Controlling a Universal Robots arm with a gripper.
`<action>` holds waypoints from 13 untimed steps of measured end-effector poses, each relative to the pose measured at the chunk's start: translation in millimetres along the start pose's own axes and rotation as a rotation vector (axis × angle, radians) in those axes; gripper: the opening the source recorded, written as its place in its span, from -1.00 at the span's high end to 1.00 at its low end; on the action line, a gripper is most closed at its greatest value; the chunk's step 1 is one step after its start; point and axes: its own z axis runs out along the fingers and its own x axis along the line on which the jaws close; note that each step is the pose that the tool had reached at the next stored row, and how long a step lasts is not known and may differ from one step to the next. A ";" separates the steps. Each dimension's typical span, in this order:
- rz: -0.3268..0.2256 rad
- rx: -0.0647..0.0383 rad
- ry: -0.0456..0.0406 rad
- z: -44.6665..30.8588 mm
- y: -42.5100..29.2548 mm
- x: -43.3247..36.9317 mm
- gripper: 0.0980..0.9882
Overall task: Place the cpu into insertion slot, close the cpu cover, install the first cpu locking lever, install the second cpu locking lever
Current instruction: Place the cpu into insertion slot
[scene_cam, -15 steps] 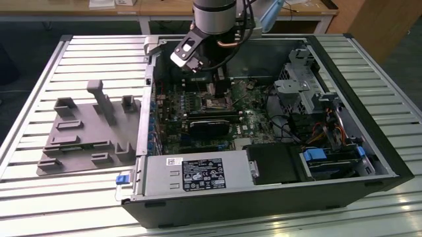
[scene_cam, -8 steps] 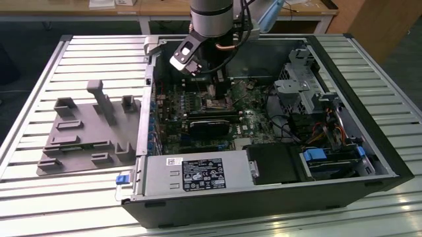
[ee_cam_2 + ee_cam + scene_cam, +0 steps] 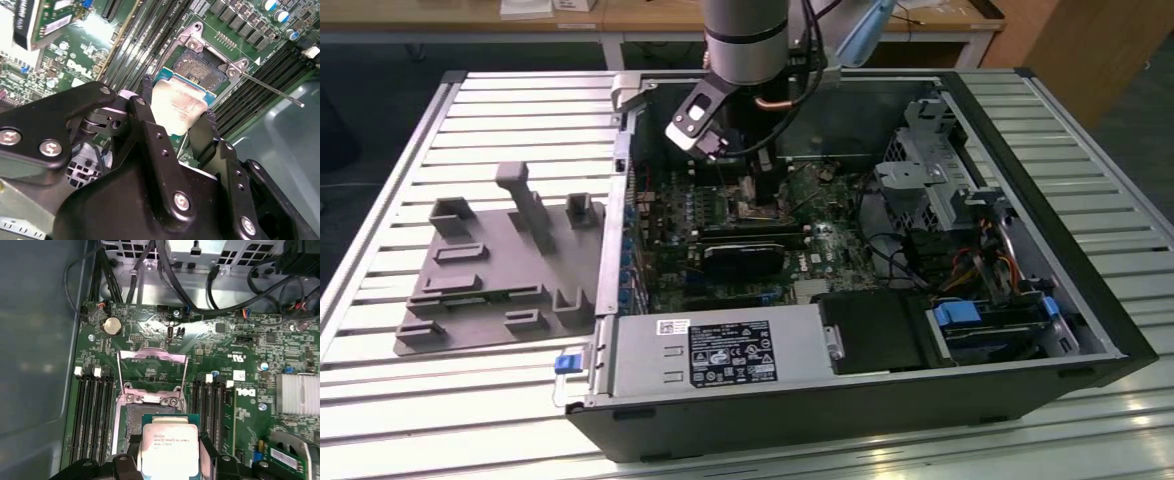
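Counts: one arm [image 3: 747,35], one gripper [image 3: 178,102], one cpu [image 3: 169,450], one insertion slot [image 3: 132,417], one cpu cover [image 3: 150,355], and one thin locking lever [image 3: 272,90] that I can make out.

Gripper is clamped on the cpu, a finger [image 3: 147,92] on each of two opposite edges, silvery top facing the camera. In both wrist views the cpu hangs over the near edge of the insertion slot and isn't seated. Can't tell whether they touch.

The cpu cover is swung open and stands up from the far side of the slot, with green board showing through its window. The lever sticks out free from one slot corner.

Four long black memory slots [image 3: 90,415] run along one side of the slot. One coin battery [image 3: 112,326] sits beyond the cover.

Writing: small print on the cpu top, and a white-and-black label [image 3: 734,350] on the power supply.

Exterior view: the open black PC case [image 3: 854,420] lies on a slatted metal table [image 3: 454,400]. One grey holder fixture [image 3: 494,270] sits at 9 o'clock of the case, and the arm comes in at 12 o'clock. Wooden desks [image 3: 454,15] stand behind.
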 end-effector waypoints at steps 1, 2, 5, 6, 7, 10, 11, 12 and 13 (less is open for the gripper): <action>0.000 0.000 -0.0008 1.7 -0.2 0.8 0.01; 0.001 0.000 -0.0018 3.3 -0.4 1.6 0.01; 0.005 0.000 -0.0039 8.0 -1.0 4.1 0.01; 0.011 0.000 -0.0049 9.1 -1.1 4.5 0.01; 0.018 0.000 -0.0059 10.2 -1.2 5.0 0.01; 0.035 0.000 -0.0085 13.7 -1.7 7.5 0.01; 0.039 0.000 -0.0090 15.0 -1.8 8.8 0.01; 0.042 0.000 -0.0095 16.3 -1.9 10.2 0.01; 0.045 0.000 -0.0098 17.8 -2.1 11.3 0.01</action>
